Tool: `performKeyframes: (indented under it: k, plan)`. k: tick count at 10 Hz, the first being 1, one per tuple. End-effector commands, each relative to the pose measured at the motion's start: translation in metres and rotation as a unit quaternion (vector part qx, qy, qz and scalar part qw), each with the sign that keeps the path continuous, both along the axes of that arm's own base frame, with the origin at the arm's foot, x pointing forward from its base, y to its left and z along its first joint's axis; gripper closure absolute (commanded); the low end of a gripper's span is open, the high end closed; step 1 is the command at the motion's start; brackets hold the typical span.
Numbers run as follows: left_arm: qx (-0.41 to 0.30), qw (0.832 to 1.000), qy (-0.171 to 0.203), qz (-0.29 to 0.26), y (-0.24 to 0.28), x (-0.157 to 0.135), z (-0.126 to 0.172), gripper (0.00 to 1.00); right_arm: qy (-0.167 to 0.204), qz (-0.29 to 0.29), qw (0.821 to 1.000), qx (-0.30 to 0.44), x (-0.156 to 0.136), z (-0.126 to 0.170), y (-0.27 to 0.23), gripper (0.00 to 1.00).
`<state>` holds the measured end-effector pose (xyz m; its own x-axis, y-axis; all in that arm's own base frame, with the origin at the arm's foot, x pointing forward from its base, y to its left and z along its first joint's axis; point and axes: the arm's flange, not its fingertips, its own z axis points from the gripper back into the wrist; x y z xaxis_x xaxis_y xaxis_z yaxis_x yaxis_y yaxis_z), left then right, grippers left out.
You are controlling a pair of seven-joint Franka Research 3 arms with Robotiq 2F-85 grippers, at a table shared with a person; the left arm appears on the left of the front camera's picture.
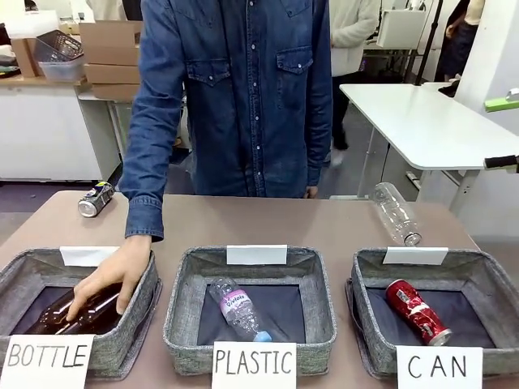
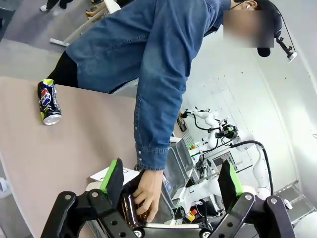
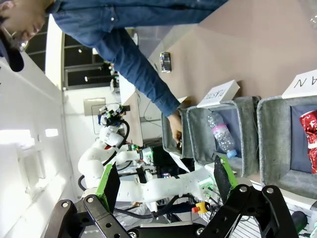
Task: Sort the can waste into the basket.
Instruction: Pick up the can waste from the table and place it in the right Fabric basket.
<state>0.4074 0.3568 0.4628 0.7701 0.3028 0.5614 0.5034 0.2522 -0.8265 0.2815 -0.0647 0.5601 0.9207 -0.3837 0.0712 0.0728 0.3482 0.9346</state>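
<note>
So the red can (image 1: 418, 312) is lying inside the basket (image 1: 485, 271) signed CAN, at the right end of the row; the silver can (image 1: 96, 199) with dark print is lying on the tabletop (image 1: 268, 223) at the far left corner, well apart from that basket; a person's hand (image 1: 113, 279) is resting on a brown bottle (image 1: 73, 312) in the BOTTLE bin (image 1: 130, 324); a plastic bottle (image 1: 237, 308) is lying in the PLASTIC bin (image 1: 320, 304), and another clear bottle (image 1: 396, 212) is lying on the tabletop behind the CAN basket; the left pincer (image 2: 172, 173) is standing wide and gripping nothing; the right pincer (image 3: 166, 176) is doing the same, wide and gripping nothing.
</note>
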Motion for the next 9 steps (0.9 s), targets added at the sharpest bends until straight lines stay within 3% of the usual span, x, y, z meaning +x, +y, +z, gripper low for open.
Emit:
performKeyframes:
  k: [1,3,5,7,9]
  plan:
    - [0.012,1.0,0.004,-0.004,-0.001,0.0,0.001,0.0,-0.01,0.007,1.0,-0.006,0.001,0.001,-0.002,0.0]
    - [0.017,1.0,0.013,-0.01,-0.006,0.005,0.0,0.0,-0.01,0.007,1.0,-0.006,0.001,0.001,-0.002,0.0]
    - [0.069,0.996,0.043,-0.047,-0.039,0.028,-0.003,0.0,-0.01,0.007,1.0,-0.006,0.001,0.001,-0.002,0.0]
    - [0.17,0.979,0.078,-0.085,-0.092,0.064,-0.006,0.0,-0.01,0.007,1.0,-0.006,0.001,0.001,-0.002,0.0]
    - [0.323,0.938,0.109,-0.059,-0.147,0.113,-0.02,0.0,-0.01,0.007,1.0,-0.006,0.001,0.001,-0.002,0.0]
